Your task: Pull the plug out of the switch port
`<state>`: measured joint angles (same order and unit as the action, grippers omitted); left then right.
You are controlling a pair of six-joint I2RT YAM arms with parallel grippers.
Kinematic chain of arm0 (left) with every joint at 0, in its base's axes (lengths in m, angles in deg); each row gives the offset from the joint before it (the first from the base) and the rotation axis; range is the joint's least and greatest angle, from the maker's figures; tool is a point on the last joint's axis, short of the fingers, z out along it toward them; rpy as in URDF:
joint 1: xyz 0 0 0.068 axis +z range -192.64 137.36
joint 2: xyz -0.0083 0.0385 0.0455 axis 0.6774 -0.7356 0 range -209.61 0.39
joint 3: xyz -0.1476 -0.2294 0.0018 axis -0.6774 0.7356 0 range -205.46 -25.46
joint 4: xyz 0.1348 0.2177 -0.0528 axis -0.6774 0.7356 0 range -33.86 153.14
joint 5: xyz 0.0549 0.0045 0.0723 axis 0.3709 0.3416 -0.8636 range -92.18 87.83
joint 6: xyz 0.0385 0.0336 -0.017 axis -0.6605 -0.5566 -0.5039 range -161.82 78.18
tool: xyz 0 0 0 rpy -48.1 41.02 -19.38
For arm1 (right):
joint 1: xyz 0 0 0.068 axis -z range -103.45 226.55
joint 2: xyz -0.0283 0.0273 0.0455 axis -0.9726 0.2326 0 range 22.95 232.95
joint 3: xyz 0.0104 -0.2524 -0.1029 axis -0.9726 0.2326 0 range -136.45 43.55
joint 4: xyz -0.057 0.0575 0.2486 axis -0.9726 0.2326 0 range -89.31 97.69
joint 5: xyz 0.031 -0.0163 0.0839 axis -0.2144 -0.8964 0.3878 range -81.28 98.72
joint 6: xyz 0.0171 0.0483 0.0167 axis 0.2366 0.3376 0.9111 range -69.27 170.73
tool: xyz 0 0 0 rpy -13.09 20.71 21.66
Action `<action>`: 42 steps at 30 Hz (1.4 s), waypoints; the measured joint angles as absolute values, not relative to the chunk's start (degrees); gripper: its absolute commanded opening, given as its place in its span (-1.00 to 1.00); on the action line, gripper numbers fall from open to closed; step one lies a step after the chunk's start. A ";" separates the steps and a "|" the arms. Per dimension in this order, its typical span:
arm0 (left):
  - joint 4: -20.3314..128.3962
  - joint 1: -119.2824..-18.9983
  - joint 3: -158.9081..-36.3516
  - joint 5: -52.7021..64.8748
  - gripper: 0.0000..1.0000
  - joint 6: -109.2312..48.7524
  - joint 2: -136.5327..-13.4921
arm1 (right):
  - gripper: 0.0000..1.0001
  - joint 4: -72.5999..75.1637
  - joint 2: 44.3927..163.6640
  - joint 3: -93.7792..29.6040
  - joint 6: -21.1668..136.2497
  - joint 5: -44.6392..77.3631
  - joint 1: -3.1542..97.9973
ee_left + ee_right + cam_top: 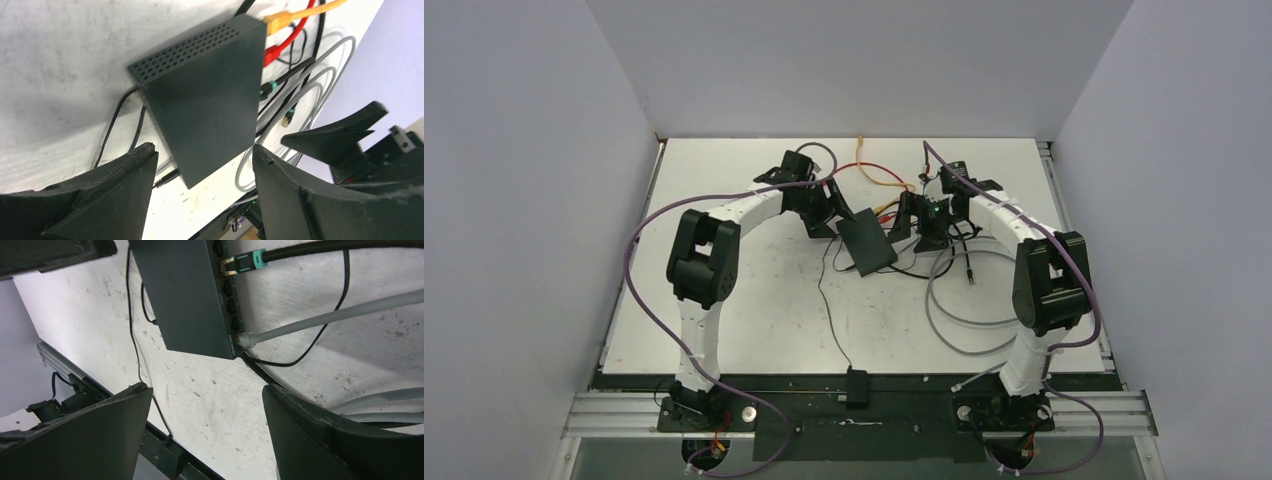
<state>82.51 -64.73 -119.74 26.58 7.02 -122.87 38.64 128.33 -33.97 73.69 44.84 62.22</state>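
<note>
The switch (pixel 866 243) is a flat matte-black box lying mid-table, also seen in the left wrist view (pixel 210 95) and the right wrist view (pixel 190 295). A teal-collared plug (pixel 244 261) on a black braided cable lies by the port row, its gold tip showing just outside a port. A grey cable's clear plug (pixel 243 340) sits at the end port. Orange (pixel 275 21) and red (pixel 272 52) plugs sit at the far end. My left gripper (pixel 204 152) is open at the switch's left side (pixel 829 215). My right gripper (pixel 206 390) is open over bare table, to the switch's right (pixel 921 228).
Grey cable loops (pixel 964 310) lie on the table at the right, with a loose plug end (pixel 969 272). A thin black wire runs from the switch to a small black block (pixel 857 385) at the near edge. Grey walls enclose three sides.
</note>
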 measured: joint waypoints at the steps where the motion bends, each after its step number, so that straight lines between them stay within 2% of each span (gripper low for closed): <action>1: 82.38 -64.73 -118.80 26.60 0.31 7.06 -122.45 | 0.68 38.62 128.13 -34.08 73.56 45.19 62.22; 8: 80.28 -64.71 -112.94 27.06 0.28 8.22 -120.27 | 0.65 36.87 128.57 -38.43 73.43 48.14 62.22; 21: 71.23 -64.73 -106.69 29.64 0.16 13.88 -120.27 | 0.42 31.80 137.99 -39.67 73.93 50.13 60.49; 24: 69.63 -64.73 -106.65 29.90 0.10 14.80 -120.27 | 0.42 30.84 138.08 -39.11 73.95 50.04 59.53; 42: 67.86 -64.71 -106.65 30.77 0.08 16.05 -120.33 | 0.51 29.55 141.01 -40.88 73.97 39.13 55.38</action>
